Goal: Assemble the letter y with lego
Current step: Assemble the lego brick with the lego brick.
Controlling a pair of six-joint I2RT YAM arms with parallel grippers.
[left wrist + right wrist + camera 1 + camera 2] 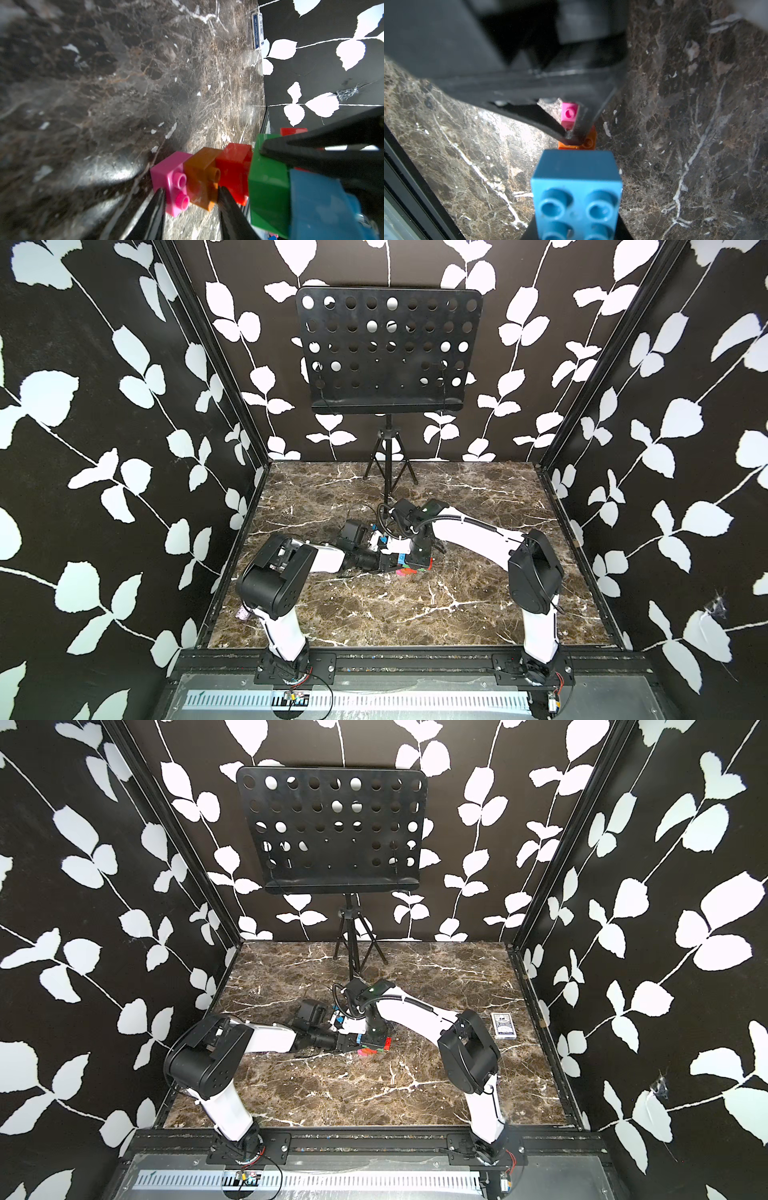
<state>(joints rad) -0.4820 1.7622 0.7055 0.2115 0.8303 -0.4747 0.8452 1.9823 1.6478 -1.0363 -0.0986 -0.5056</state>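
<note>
Honestly, the top views gave me little detail: the letter y [411, 571] sat mid-table on the marble table [374, 614], a speck of colour where the left gripper [400, 567] and right gripper [417, 562] met. The card box [503, 1025] lay well apart to the right, out of the way. I couldn't read either gripper's fingers from up there.

The left wrist view settled one side. My left fingers [227, 204] were narrow, clamped across the stem with the pink brick [168, 178] and brown-orange brick [201, 172] between them. Next came the orange-red brick [234, 166], then the green bar [268, 182], with the blue brick [318, 199] on one end and a red brick [293, 131] peeking from behind the other. All six looked joined. A black finger of the right gripper lay against the green bar and the blue brick.

The right wrist view showed the blue brick with its studs toward the lens, pinched at its sides by the right fingers [529, 233]. Beyond it, the left gripper's tips were closed on pink and orange. Whether the stem touched the marble I couldn't tell.

I judged this to be the seating squeeze on the blue tip. To do it well, I'd hold the left clamp as a fixed brace and push straight along the studs — no twist, since the three-brick stem is a long lever and could pop at a joint. Then I'd ease the right fingers off first.
</note>
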